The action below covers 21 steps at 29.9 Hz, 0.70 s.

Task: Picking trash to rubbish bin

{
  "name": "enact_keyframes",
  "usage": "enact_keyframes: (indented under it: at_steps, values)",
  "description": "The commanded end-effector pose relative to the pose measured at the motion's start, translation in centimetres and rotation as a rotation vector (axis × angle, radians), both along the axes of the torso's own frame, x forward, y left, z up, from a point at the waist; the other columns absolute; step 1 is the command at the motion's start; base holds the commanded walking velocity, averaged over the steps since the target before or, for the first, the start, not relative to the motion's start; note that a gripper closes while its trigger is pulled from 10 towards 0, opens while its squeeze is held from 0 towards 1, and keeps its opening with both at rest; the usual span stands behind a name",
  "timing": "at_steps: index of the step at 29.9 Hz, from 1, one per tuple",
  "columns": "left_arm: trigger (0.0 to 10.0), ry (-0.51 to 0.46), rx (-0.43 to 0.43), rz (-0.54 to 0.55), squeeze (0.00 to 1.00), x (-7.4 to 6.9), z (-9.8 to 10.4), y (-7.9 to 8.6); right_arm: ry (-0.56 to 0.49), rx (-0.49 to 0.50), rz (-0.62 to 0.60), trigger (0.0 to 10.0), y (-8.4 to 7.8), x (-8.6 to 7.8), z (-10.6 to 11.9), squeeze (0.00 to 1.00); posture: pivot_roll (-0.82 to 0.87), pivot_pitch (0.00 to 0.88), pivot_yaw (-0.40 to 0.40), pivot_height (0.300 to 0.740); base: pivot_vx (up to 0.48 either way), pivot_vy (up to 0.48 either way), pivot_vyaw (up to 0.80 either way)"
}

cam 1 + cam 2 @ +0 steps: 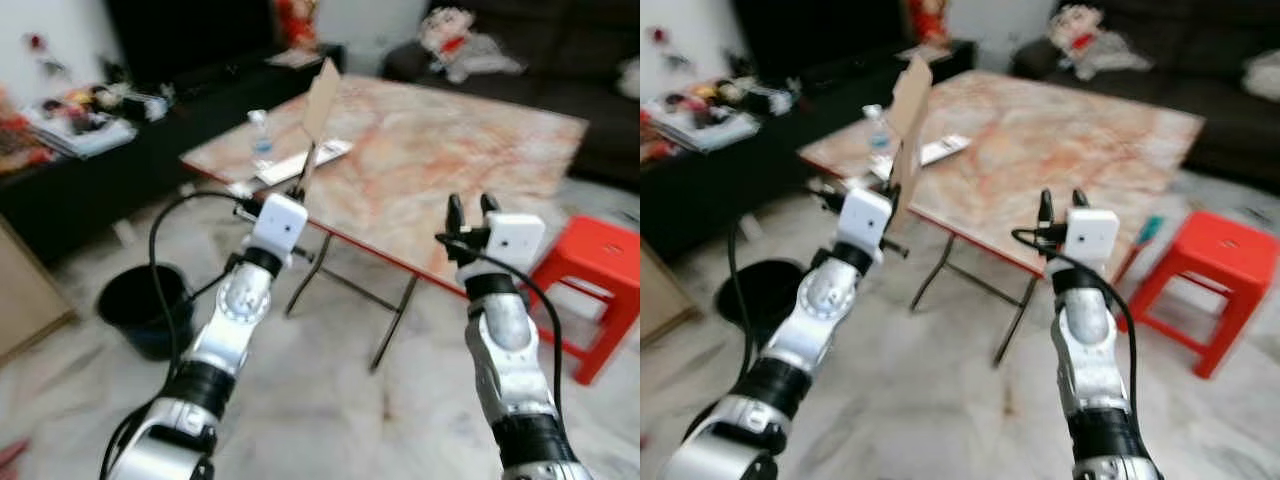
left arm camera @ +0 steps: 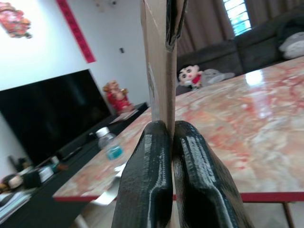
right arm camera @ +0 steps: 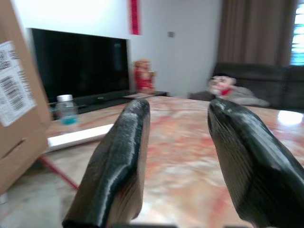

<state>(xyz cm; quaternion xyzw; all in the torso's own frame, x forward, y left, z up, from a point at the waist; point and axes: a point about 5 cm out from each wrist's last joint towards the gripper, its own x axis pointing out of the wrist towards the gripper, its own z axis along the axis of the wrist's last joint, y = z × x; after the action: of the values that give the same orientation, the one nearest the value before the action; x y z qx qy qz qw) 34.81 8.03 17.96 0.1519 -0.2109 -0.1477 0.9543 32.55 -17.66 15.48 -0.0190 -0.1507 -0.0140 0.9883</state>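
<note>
The left end effector (image 2: 166, 156) is pinched tight on a flat piece of cardboard (image 1: 320, 100), its two fingers pressed against either face of the sheet near the lower edge. The cardboard stands nearly upright — long axis vertical, top leaning slightly toward 1 o'clock — raised above the near left corner of the bench (image 1: 480, 150). The left wrist view shows the sheet edge-on, a thin brown strip between the black pads; the right wrist view shows its broad face instead, with a white barcode label (image 3: 12, 90). The right end effector (image 1: 470, 212) hovers at the near edge of the bench, fingers spread wide with nothing between them.

On the bench, toward 11 o'clock, stand a small water bottle (image 1: 260, 135) and a flat white item (image 1: 305, 160) beside it. A black bin (image 1: 145, 305) sits on the floor at 9 o'clock from the left arm — open floor lies between them. A red stool (image 1: 600, 275) stands at 3 o'clock, just beside the bench's right corner.
</note>
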Motion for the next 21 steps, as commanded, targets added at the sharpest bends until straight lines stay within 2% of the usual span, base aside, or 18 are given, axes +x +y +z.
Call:
enact_keyframes:
  at_steps: [1, 21]
  values:
    - [10.0, -0.015, -0.007, 0.001, 0.0, 0.03, 0.52, 0.13, -0.02, 0.002, 0.007, 10.0, 0.17, 0.12, 0.65, 0.0, 0.04, 0.0, 0.007, 0.74, 0.0, 0.0, 0.8]
    - [10.0, -0.014, -0.013, -0.006, 0.0, -0.04, 0.6, -0.06, -0.016, 0.008, 0.028, 10.0, 0.61, 0.11, 0.62, 0.0, 0.04, 0.0, 0.006, 0.74, 0.0, 0.0, 0.8]
